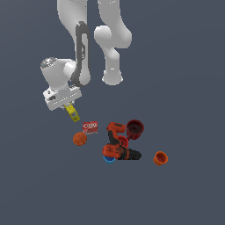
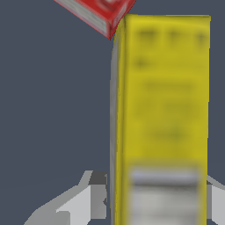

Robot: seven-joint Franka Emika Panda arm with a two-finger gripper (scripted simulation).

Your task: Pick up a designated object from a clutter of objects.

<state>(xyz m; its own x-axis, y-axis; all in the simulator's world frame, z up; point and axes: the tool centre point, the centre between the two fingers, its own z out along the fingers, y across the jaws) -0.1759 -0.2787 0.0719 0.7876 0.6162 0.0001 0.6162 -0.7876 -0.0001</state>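
— Item one, end effector?
— Gripper (image 1: 67, 104), white, on the Panda arm (image 1: 81, 52), raised over the dark floor (image 1: 184, 88) at the exterior view's left. Closed down on the yellow box (image 1: 72, 113); in the wrist view, pale fingers (image 2: 88, 200) pressed against both sides of that box (image 2: 162, 118) near its grey-white end.
— Position of the box?
— Hanging from the gripper, tilted, lower end toward the packet. Appears lifted off the floor, though contact cannot be told for certain. Faint label marks on the yellow face, blurred.
— Nearest neighbour?
— Red-and-white packet (image 1: 90, 127), just beside the box's lower end in the exterior view; a corner of it (image 2: 99, 11) beyond the box's far end in the wrist view.
— Remaining clutter?
— Orange ball (image 1: 79, 139), near the packet, toward the exterior view's left. Orange-black power drill (image 1: 118, 145), lying in the middle of the group. Dark red cup (image 1: 135, 128), touching or just beside the drill. Blue piece (image 1: 109, 159), partly hidden under the drill. Orange cup (image 1: 160, 158), tipped, set apart at the exterior view's right.
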